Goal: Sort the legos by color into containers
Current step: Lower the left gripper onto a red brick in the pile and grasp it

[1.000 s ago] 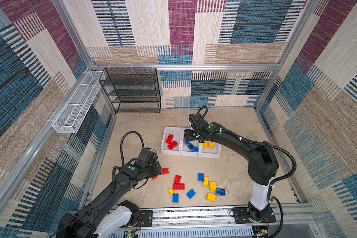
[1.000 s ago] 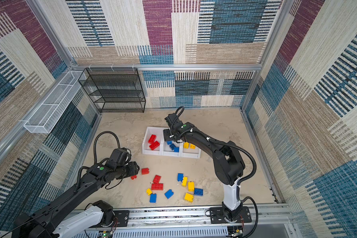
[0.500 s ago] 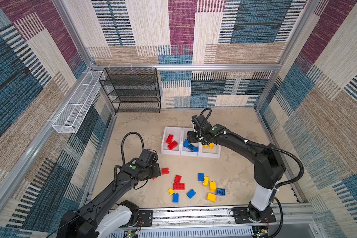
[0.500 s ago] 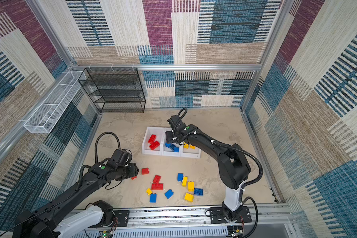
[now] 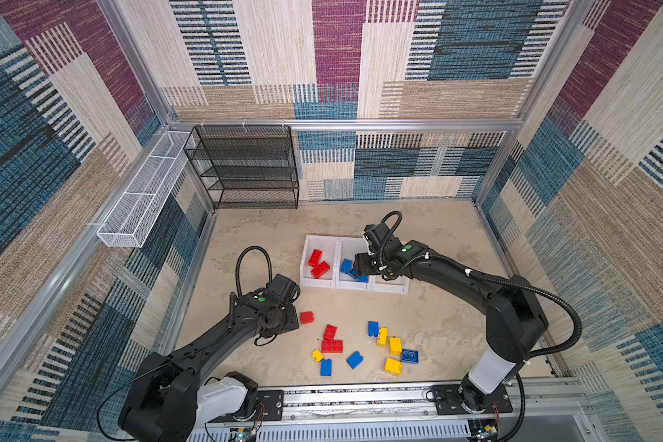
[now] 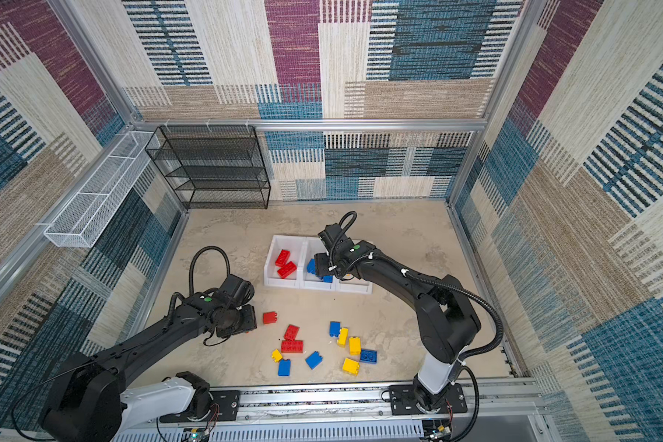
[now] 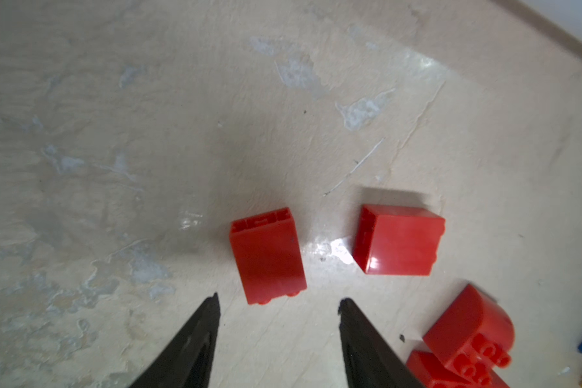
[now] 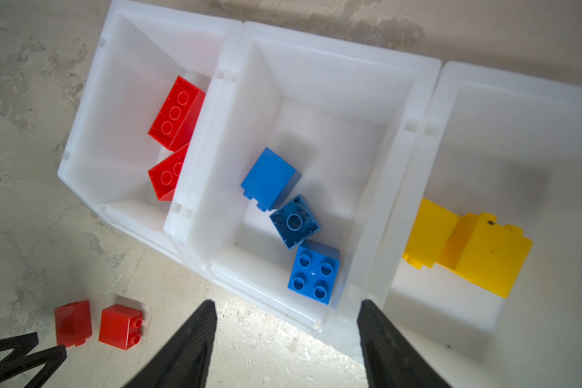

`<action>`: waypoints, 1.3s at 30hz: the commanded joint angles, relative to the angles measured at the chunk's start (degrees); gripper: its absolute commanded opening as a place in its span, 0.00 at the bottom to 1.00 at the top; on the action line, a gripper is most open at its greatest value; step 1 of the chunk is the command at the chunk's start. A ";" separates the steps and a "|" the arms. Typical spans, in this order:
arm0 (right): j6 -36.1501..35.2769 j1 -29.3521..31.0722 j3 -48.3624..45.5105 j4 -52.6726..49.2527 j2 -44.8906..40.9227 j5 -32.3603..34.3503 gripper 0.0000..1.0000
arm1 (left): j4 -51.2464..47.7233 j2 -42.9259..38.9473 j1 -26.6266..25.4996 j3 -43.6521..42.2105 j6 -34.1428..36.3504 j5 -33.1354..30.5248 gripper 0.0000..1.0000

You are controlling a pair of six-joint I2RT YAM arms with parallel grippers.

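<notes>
**A:** What did the top views give?

**B:** In both top views, the three white containers (image 5: 319, 239) sat in a row mid-counter (image 5: 437, 317). Loose legos (image 5: 332, 346) in red, blue and yellow lay scattered between them and the front rail (image 5: 360, 398). The right tool (image 5: 360, 272) hung over the middle container. The left tool (image 5: 289, 322) was low at the left edge of the scatter, its tips hidden there.

**A:** And the left wrist camera?

**B:** The left tool's fingers (image 7: 195, 342) stood apart, gripping nothing. A red lego (image 7: 267, 255) lay on its side just beyond the tips, and a second red lego (image 7: 399, 240) lay just beside it, not touching.

**A:** The right wrist camera?

**B:** The right tool was also spread and empty, above the middle container's near rim. That container held three blue legos (image 8: 296, 221). One end container held two red ones (image 8: 177, 112) and the other end held yellow ones (image 8: 484, 250). The left tool's tips showed on the counter outside, next to the two red legos.
</notes>
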 commanded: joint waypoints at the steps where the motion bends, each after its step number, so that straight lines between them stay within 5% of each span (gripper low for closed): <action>1: 1.17 0.10 -0.47 1.90 -0.92 -0.44 0.70 | 0.32 1.56 0.04 0.82 -0.23 -2.42 0.60; 25: 2.95 0.10 -4.69 2.71 -4.19 -0.63 0.68 | 4.67 9.44 0.03 4.70 4.78 -2.33 0.30; 31: 3.04 0.02 -4.43 1.74 -6.13 1.00 0.68 | 4.54 8.90 0.03 16.28 8.48 0.18 0.29; 39: 4.23 0.01 -6.05 1.17 -8.13 1.65 0.67 | 4.74 22.56 0.03 33.18 15.56 1.55 0.30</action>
